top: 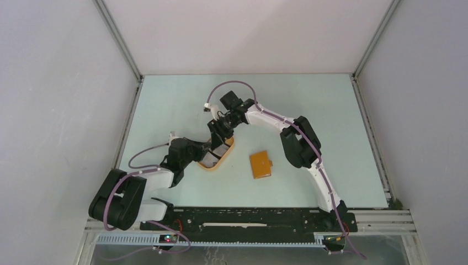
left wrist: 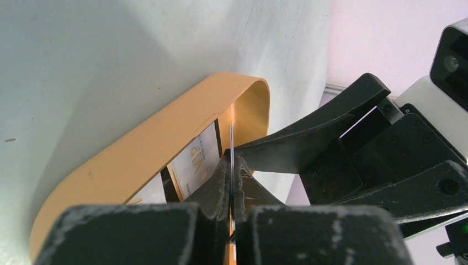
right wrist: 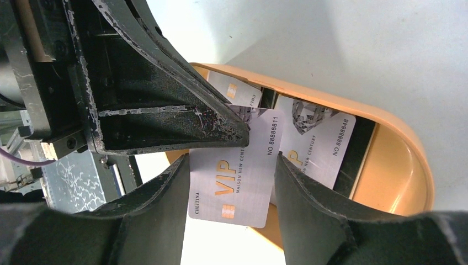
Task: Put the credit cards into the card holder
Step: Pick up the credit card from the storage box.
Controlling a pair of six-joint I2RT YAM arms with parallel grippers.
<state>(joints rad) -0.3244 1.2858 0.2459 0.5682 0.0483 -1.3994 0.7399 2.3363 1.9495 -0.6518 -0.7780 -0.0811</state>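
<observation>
Right wrist view: 1 credit card (right wrist: 234, 182), printed VIP, is seen held partly over the rim of the orange tray (right wrist: 409, 165), with 2 more cards (right wrist: 323, 146) lying flat inside the tray. The left gripper (left wrist: 232, 161) is clamped tight on this card, and in the left wrist view the card appears as a thin line pinched between the closed jaws. The right gripper (right wrist: 232, 163) is placed with its jaws apart, 1 finger on each side of the card. The fingers touch the card's edges. The card holder (top: 261, 164) lies closed on the table (top: 331, 110), just right of the tray and toward the near edge, apart from both grippers.

The step in hand is judged to be a handover of the card from right to left. It would be done well if the right jaws stayed centred on the card and held it gently, since a thin card squeezed across its width may bow or spring out. The right grip should be released only once the left hold is firm. The card holder would then have to be opened before any card is inserted.
</observation>
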